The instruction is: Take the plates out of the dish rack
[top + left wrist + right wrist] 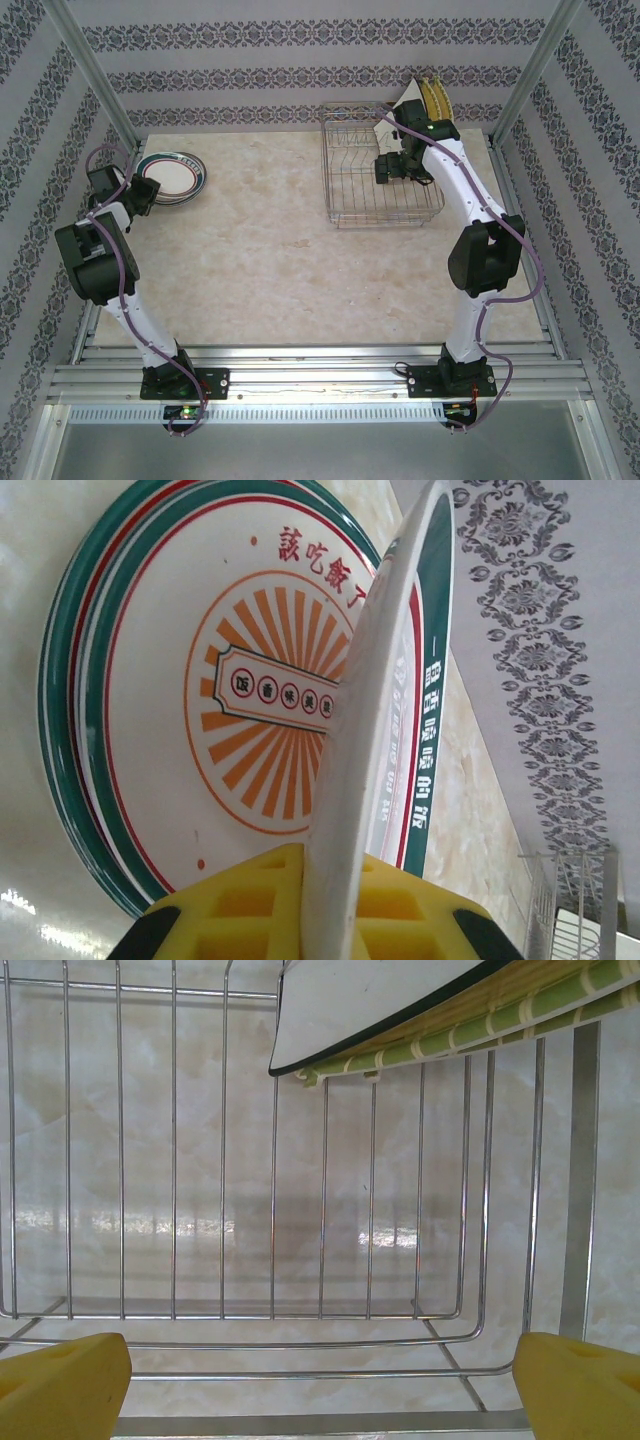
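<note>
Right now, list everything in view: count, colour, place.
Stacked round plates: several, white with green and red bands, table's far left.
Held round plate: one, white, green-banded, tilted over the stack.
Square plates: three, one white, two yellow-green woven, rack's far right corner.
Dish rack: one, silver wire, table's far right.
Table: one, beige marble, under everything.
Left end effector: one, yellow fingers, shut on the held plate.
Right end effector: one, yellow fingers, open above the rack.

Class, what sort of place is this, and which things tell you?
Probably a robot test booth: wallpapered walls in a metal frame, a dish rack and plates on the table.
</note>
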Motion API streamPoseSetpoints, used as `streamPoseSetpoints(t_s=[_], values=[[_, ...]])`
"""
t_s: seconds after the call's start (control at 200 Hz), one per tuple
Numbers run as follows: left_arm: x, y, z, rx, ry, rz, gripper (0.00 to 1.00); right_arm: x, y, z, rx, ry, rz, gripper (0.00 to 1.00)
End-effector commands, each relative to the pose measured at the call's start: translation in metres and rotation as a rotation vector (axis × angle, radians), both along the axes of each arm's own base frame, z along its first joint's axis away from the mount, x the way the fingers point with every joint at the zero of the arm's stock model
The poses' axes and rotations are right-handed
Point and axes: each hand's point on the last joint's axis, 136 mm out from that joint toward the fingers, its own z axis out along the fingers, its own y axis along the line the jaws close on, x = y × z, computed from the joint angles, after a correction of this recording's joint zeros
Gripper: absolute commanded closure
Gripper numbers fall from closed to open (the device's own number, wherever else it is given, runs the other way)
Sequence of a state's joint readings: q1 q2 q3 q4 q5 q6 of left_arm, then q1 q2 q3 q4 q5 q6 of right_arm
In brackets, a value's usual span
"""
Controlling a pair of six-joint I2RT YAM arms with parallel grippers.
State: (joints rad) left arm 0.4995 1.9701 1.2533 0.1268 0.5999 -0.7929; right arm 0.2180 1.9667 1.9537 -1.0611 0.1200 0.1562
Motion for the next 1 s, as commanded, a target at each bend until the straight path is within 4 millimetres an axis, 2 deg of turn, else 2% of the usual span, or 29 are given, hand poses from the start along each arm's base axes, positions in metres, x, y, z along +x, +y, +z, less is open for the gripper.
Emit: streamPoseSetpoints(t_s=[0.0, 0.245, 0.39, 0.56, 0.685, 0.899, 0.994], values=[[0.008, 0.016, 0.007, 0.042, -0.027, 0.013, 1.0, -0.005, -0.009, 0.002, -0.031, 0.013, -0.004, 0.02], [0.012, 0.022, -0.003, 0.037, -0.006, 0.02, 1.0, -0.005, -0.008, 0.001, -0.029, 0.016, -0.003, 0.02], [0.012, 0.024, -0.01, 0.042, 0.021, 0.019, 0.86, -0.004, -0.006, 0.002, -0.028, 0.015, -0.003, 0.02], [0.008, 0.025, -0.015, 0.066, 0.068, 0.008, 0.76, -0.002, -0.005, 0.002, -0.027, 0.015, 0.003, 0.02], [0.002, 0.027, -0.018, 0.101, 0.123, -0.001, 0.65, 0.0, -0.003, 0.001, -0.022, 0.016, 0.005, 0.02], [-0.012, 0.031, -0.017, 0.232, 0.262, -0.03, 0.49, 0.002, 0.001, 0.0, -0.017, 0.014, 0.011, 0.02], [-0.015, 0.03, -0.015, 0.326, 0.327, -0.051, 0.46, 0.003, 0.003, 0.0, -0.012, 0.013, 0.016, 0.02]])
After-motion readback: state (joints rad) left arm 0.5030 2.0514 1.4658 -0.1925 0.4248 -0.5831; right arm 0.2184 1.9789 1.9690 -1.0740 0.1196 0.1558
